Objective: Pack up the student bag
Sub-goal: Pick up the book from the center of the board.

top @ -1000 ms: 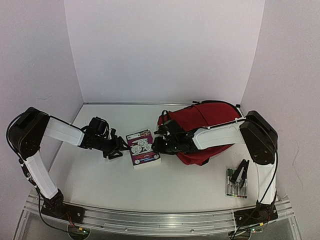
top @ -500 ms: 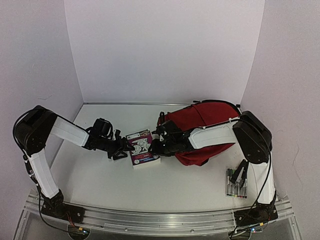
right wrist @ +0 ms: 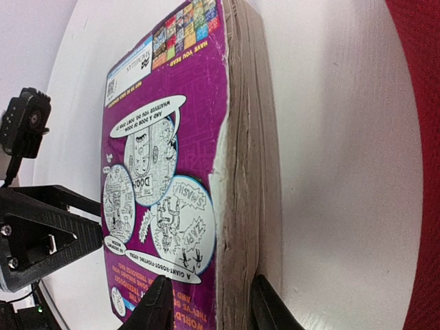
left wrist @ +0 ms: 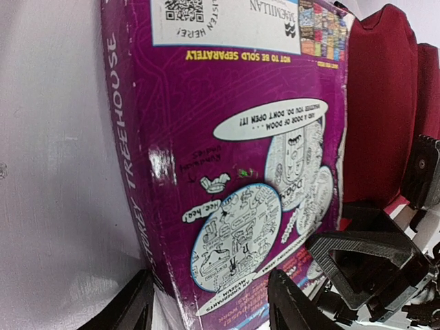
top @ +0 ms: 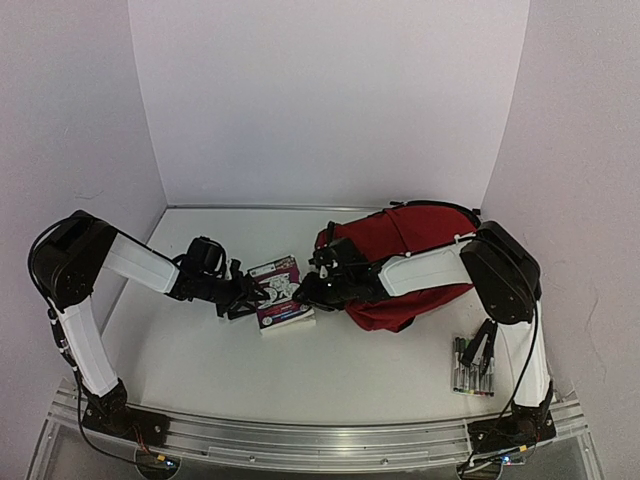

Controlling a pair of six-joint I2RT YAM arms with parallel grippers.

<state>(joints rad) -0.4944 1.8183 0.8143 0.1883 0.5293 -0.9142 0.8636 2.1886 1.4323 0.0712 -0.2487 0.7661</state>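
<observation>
The student bag (top: 420, 240), a dark-red backpack, lies on its side at the back right of the white table; its fabric also shows in the wrist views (left wrist: 385, 103) (right wrist: 423, 137). A purple paperback book (top: 281, 295) lies just left of it, between both grippers. My left gripper (top: 247, 297) (left wrist: 210, 306) is open, its jaws straddling the book's spine corner. My right gripper (top: 303, 290) (right wrist: 210, 306) has its jaws shut on the book's page edge, one on the cover, one at the underside.
A row of marker pens (top: 470, 368) lies at the front right with a black clip (top: 486, 343) on it. White walls enclose the table on three sides. The metal base rail (top: 320, 440) runs along the near edge.
Both grippers have moved in on the book from either side. The right jaws have narrowed onto its page edge, and the book has shifted slightly left.
</observation>
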